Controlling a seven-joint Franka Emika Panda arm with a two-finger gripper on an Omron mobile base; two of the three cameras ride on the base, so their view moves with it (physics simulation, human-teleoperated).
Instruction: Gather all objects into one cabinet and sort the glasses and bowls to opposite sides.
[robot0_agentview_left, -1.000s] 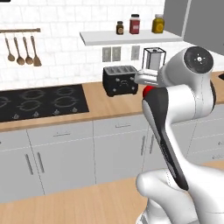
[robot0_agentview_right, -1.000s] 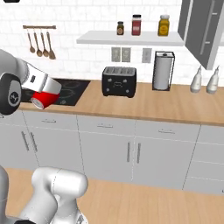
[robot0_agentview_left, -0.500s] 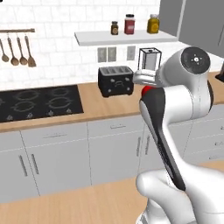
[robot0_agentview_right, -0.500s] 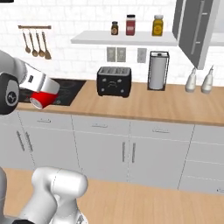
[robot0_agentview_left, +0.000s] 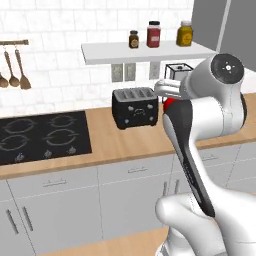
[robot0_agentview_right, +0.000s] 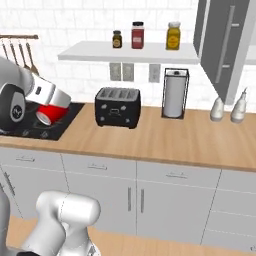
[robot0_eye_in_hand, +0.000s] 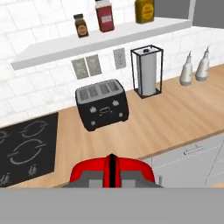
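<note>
Pretty clearly a home kitchen, rendered rather than real

You've got a wooden counter (robot0_agentview_right: 165, 142) over grey base cabinets (robot0_agentview_right: 170, 200), a black hob (robot0_agentview_left: 42, 137) set into it, and a black four-slot toaster (robot0_agentview_right: 117, 106) against the white tiled wall (robot0_agentview_right: 75, 20). Wooden spoons (robot0_agentview_left: 15, 70) hang from a rail, a paper towel holder (robot0_agentview_right: 174, 93) and two white shakers (robot0_agentview_right: 230, 107) sit on the counter, and a white shelf (robot0_agentview_right: 125, 51) carries three jars (robot0_agentview_right: 138, 35). A grey wall cabinet (robot0_agentview_right: 222, 42) with a long steel bar handle hangs at the right.
</note>
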